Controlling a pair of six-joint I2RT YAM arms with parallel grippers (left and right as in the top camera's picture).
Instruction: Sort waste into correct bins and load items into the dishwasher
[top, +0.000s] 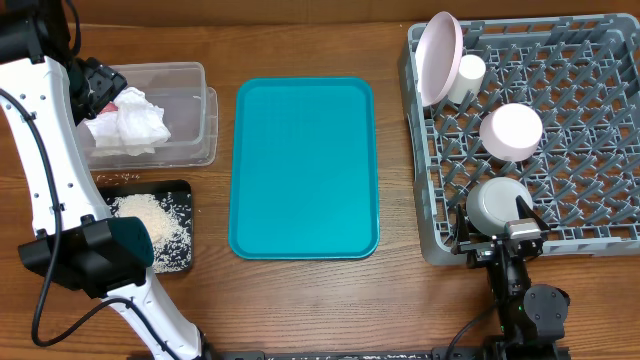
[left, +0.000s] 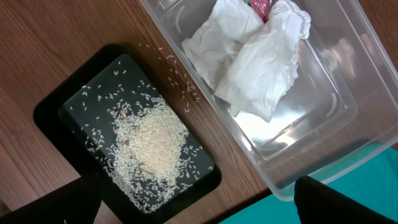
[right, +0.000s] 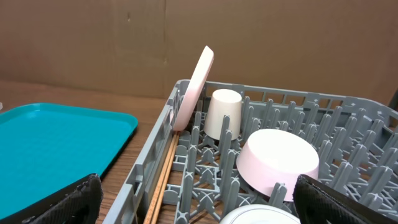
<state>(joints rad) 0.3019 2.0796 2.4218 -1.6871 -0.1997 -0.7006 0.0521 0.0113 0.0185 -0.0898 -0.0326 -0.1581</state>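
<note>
Crumpled white napkins (top: 130, 125) and a red wrapper scrap (left: 260, 6) lie in the clear tub (top: 195, 75). Rice (top: 150, 225) is piled in the black tray (top: 180, 190), and a few grains (left: 180, 87) lie on the wood between the two. My left gripper (top: 100, 85) hangs above the tub's left end, open and empty (left: 193, 211). In the grey dish rack (top: 600, 90) the pink plate (top: 440, 55) stands on edge, with the cup (top: 466, 75), the pinkish bowl (top: 511, 132) and the grey bowl (top: 497, 200) upside down. My right gripper (top: 505, 232) is open and empty at the rack's front edge (right: 205, 214).
A large teal tray (top: 305, 165) lies bare between the bins and the rack. Wooden chopsticks (right: 165, 174) lie along the rack's left wall. The left arm's white links (top: 50, 170) run down the table's left side, over part of the black tray.
</note>
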